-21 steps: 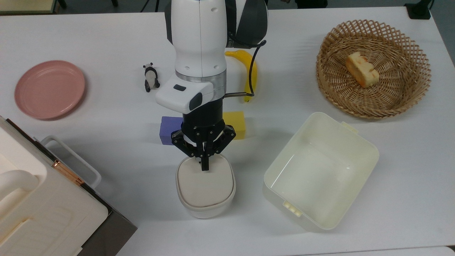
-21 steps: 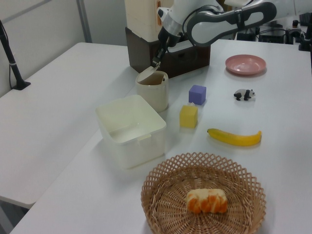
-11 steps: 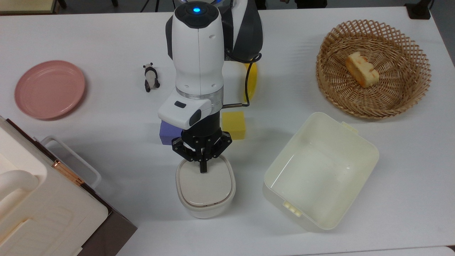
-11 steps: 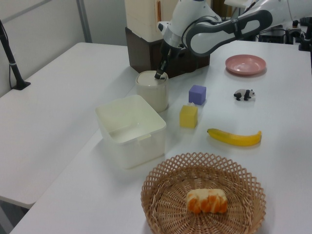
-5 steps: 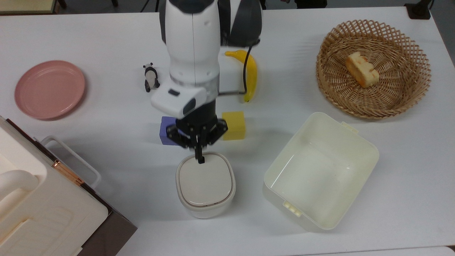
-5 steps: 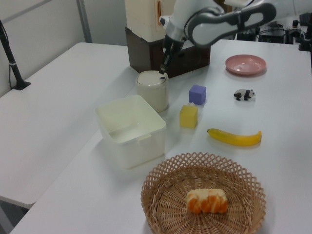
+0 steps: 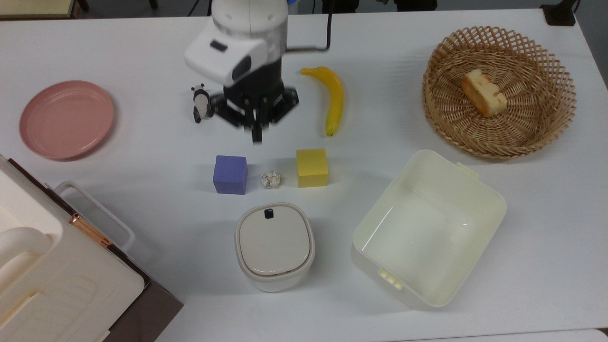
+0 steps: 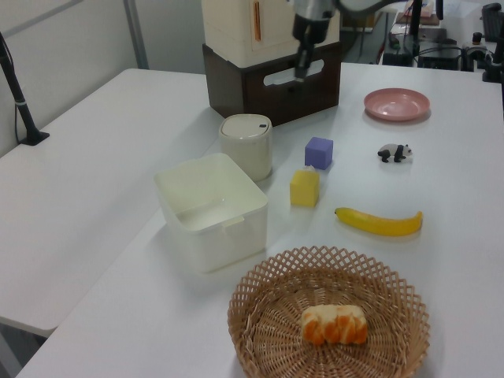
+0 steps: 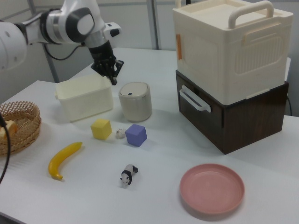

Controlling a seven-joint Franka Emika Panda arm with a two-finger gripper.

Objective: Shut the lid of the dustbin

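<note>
Lid (image 7: 274, 243) flat on the dustbin (image 7: 274, 279), jaws held clear

The lid lies level inside the dustbin's rim, its black latch mark (image 7: 269, 213) on the edge facing the two cubes. By my reckoning the closing is done or nearly so. My gripper (image 7: 257, 135) hovers well apart from the dustbin, beyond the purple cube (image 7: 230, 174) and the yellow cube (image 7: 312, 167). My fingers are pressed together with nothing between them.

The job now, as I judge it, is to get away cleanly. I should travel high, so that my fingertips pass over the cubes and the small speckled ball (image 7: 270, 179) lying between them, just behind the dustbin. The cream tub (image 7: 430, 154) stands close beside the dustbin, so any sideways sweep there is best avoided.

Should the latch edge turn out to sit proud, I would come straight down with fingers together, press gently just inside the latch mark, and lift off vertically so the flap is not dragged.
</note>
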